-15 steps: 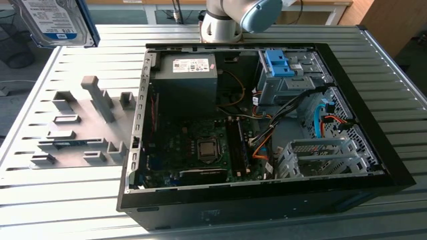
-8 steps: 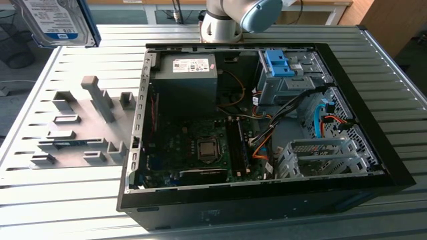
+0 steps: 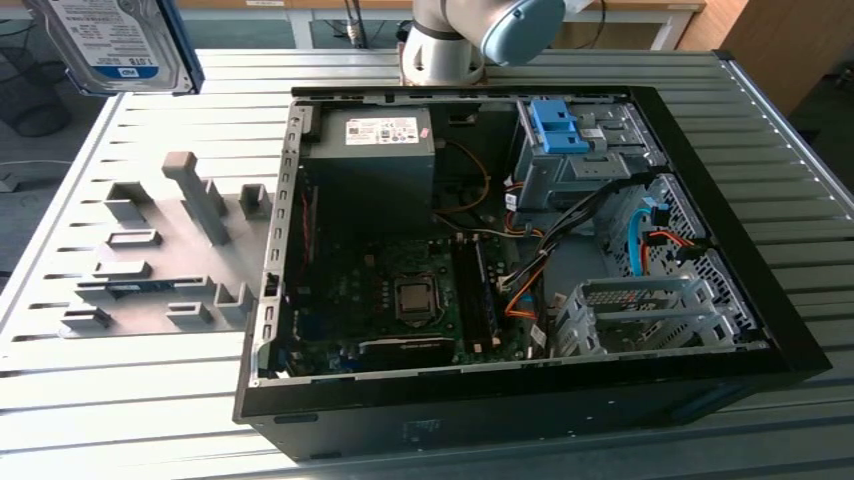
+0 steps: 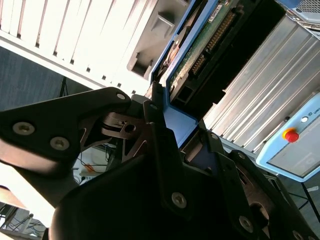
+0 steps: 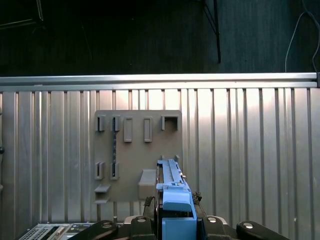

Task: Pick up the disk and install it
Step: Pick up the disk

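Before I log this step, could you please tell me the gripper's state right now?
The gripper is closed, holding the disk.

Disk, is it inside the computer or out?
Out: the disk is up in the air, held by the gripper, away from the computer case.

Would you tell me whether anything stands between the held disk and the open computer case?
Nothing visible does. The pincer holds the disk in the air at the exterior view's left, above the grey fixture plate; the case lies open-topped, though cables run by its drive cages.
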Tool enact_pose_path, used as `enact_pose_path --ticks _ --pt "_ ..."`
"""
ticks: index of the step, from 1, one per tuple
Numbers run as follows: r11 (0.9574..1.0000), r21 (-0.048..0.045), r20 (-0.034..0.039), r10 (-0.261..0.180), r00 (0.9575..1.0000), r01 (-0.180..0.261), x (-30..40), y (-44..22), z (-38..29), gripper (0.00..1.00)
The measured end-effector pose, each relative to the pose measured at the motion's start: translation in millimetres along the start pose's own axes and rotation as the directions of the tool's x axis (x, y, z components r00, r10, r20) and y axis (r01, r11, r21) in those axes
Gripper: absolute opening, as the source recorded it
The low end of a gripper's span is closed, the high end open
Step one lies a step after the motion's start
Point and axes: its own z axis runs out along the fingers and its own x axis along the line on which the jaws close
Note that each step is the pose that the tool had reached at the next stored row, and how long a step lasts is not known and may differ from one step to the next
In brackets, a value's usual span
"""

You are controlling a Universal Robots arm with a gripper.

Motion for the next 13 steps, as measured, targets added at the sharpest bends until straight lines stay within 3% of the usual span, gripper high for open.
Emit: enact_pose_path --ticks 13 --pt "1.0000 0.0000 0.0000 0.000 1.0000 0.000 -0.1 -4.2 -0.1 0.36"
